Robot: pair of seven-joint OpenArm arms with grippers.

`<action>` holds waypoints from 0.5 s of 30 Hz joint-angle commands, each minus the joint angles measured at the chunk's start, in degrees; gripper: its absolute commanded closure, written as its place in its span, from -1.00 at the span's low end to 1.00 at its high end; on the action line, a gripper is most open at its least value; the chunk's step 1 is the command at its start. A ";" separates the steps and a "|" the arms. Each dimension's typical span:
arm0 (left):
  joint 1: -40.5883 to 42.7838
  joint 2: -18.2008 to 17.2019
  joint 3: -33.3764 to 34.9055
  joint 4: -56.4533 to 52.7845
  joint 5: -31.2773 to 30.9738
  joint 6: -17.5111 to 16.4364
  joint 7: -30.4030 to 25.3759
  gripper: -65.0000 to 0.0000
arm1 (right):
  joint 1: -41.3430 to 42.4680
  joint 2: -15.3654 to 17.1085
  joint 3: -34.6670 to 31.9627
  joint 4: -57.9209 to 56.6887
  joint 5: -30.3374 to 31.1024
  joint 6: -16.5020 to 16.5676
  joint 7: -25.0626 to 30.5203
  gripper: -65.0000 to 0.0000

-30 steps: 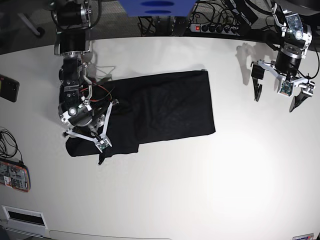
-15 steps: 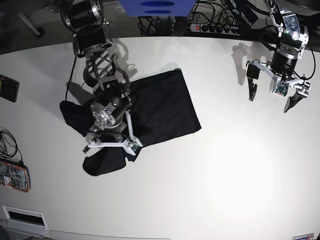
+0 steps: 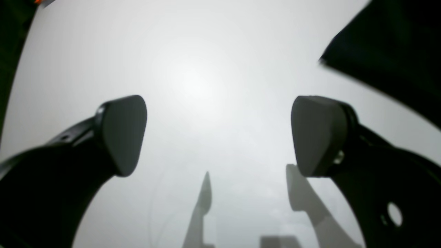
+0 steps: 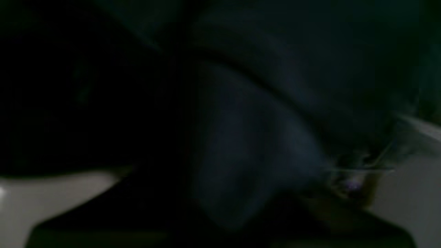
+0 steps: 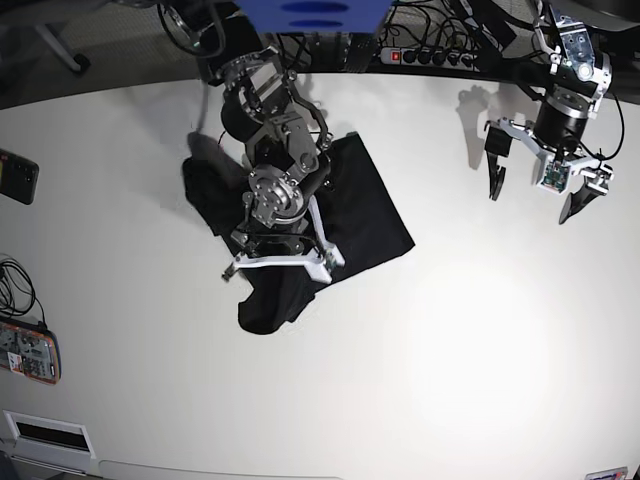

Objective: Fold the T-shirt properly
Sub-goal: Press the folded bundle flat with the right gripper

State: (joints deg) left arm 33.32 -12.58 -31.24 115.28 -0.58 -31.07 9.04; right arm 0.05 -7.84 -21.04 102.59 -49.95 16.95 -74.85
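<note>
While your right gripper sits clamped on the shirt, the spread left gripper hangs well apart.

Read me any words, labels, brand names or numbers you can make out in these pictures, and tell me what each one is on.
No text here can be read.
Blue panel at the top edge of the base view: a dark oval mark, no letters legible.
Small card at the table's left edge: print too small to read.
Power strip: only a red switch, no readable label.
T-shirt: no print visible.
Both wrist views: no writing.
</note>
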 commanded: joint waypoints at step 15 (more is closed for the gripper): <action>0.13 -0.83 -1.85 1.07 -0.70 0.34 -1.43 -0.98 | 0.08 -0.91 -15.49 -9.62 4.37 -21.57 3.77 1.00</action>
State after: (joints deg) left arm 33.21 -12.99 -32.77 115.28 -0.60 -31.22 9.02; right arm -0.69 -7.90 -36.23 92.09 -44.88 -4.38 -72.03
